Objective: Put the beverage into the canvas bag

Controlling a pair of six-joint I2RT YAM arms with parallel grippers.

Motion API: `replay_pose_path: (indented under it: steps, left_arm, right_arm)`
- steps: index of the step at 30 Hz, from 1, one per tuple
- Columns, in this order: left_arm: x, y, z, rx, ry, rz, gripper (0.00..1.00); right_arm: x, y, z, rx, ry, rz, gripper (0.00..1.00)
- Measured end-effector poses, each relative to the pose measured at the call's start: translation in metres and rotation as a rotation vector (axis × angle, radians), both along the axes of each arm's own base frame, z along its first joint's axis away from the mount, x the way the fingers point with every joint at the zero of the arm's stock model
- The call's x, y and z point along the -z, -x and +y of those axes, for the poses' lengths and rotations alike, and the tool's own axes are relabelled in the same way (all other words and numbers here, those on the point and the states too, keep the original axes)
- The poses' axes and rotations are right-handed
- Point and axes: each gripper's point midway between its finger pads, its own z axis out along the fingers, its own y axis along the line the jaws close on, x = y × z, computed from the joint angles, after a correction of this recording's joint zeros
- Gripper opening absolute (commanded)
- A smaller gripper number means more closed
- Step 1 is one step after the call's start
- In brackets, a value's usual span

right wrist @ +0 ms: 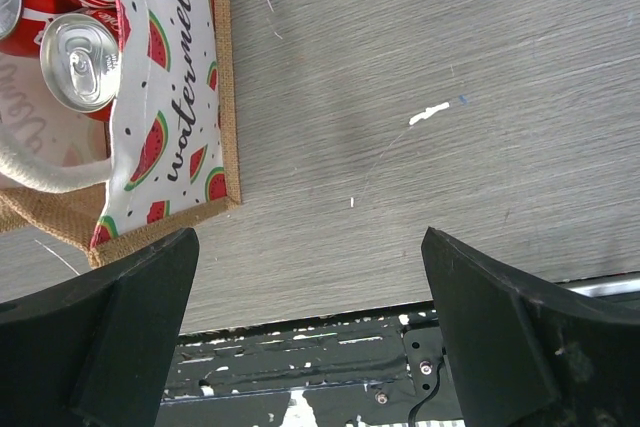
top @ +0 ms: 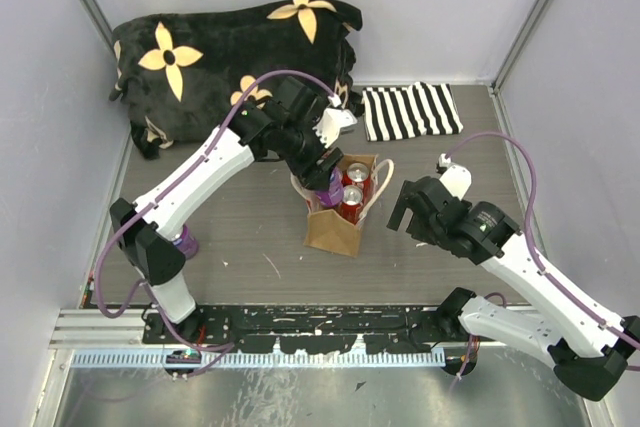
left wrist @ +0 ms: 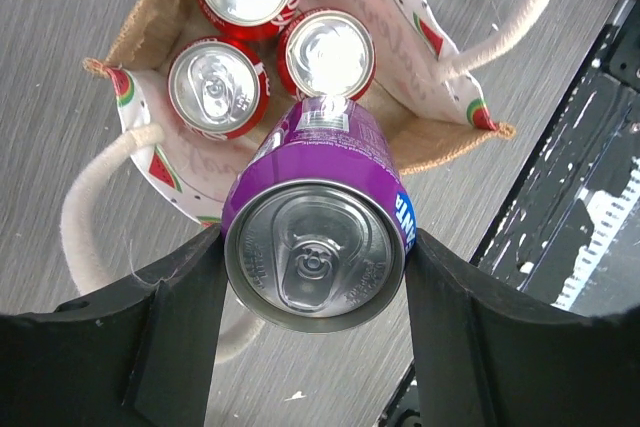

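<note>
My left gripper (top: 325,182) is shut on a purple drink can (left wrist: 315,237) and holds it upright over the open mouth of the canvas bag (top: 335,232). The can (top: 331,187) sits over the bag's left side. The tan bag has cream loop handles (left wrist: 90,207) and watermelon-print sides (right wrist: 165,137). Three red cans (left wrist: 215,87) stand inside it; two show from above (top: 352,195). My right gripper (top: 412,209) is open and empty, just right of the bag, with bare table between its fingers (right wrist: 130,317).
A black cushion with cream flowers (top: 235,52) lies at the back left. A black-and-white striped cloth (top: 410,110) lies at the back right. Another purple can (top: 185,240) stands by the left arm's base. A black rail (top: 320,322) runs along the near edge.
</note>
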Motion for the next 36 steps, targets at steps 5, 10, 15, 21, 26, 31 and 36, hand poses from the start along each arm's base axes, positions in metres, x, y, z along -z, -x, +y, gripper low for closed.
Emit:
replay_pose_path:
  steps: [5, 10, 15, 21, 26, 31, 36]
  left_arm:
    - [0.004, 0.008, 0.007, 0.027, -0.028, -0.024, 0.0]
    - [0.016, 0.014, 0.015, 0.048, -0.069, -0.025, 0.0]
    - [0.038, 0.019, 0.02, 0.067, -0.116, -0.007, 0.0]
    - [0.048, 0.018, 0.023, 0.076, -0.148, -0.013, 0.0]
    - [0.058, 0.011, 0.019, 0.07, -0.174, -0.028, 0.0]
    - [0.073, 0.005, 0.014, 0.061, -0.207, -0.034, 0.0]
    - [0.091, 0.001, 0.014, 0.041, -0.24, -0.023, 0.0]
  right_arm:
    - [0.002, 0.0, -0.001, 0.0, 0.006, 0.005, 1.0]
    - [0.003, 0.0, 0.0, 0.0, 0.01, 0.009, 1.0]
    - [0.005, -0.001, 0.0, -0.003, 0.019, 0.017, 1.0]
    - [0.006, -0.001, 0.0, -0.003, 0.022, 0.019, 1.0]
    - [0.006, -0.001, 0.001, -0.003, 0.026, 0.023, 1.0]
    - [0.009, -0.002, 0.001, -0.003, 0.034, 0.031, 1.0]
    - [0.009, -0.002, 0.001, -0.003, 0.035, 0.031, 1.0]
